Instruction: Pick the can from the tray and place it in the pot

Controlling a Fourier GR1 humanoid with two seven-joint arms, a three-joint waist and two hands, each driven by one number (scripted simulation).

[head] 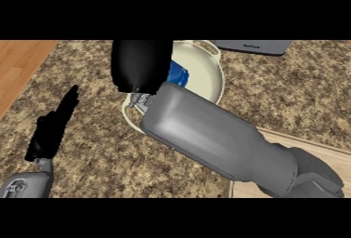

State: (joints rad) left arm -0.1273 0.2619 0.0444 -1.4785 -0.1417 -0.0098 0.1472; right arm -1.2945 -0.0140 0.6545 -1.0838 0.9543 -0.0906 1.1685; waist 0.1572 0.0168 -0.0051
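left hand [53, 125]: you see it low at left, black, fingers straight, holding nothing | worktop [103, 158]: speckled brown stone; pale wooden tray [308, 144] at right | right hand [140, 65]: over the cream round pot [205, 69], fingers state cannot be told | can [178, 74]: blue, mostly hidden under this hand, inside pot outline; its axis you cannot tell

A blue can [179, 74] shows only as a narrow sliver inside a cream, round pot [209, 69] standing on the speckled granite counter near its far edge, most of the can hidden so that its pose cannot be told. The pot's pale rim curves along its right side with a small handle at the far rim, its left part covered; the light wooden tray [302, 144] lies at the counter's near right corner, only a strip of it visible
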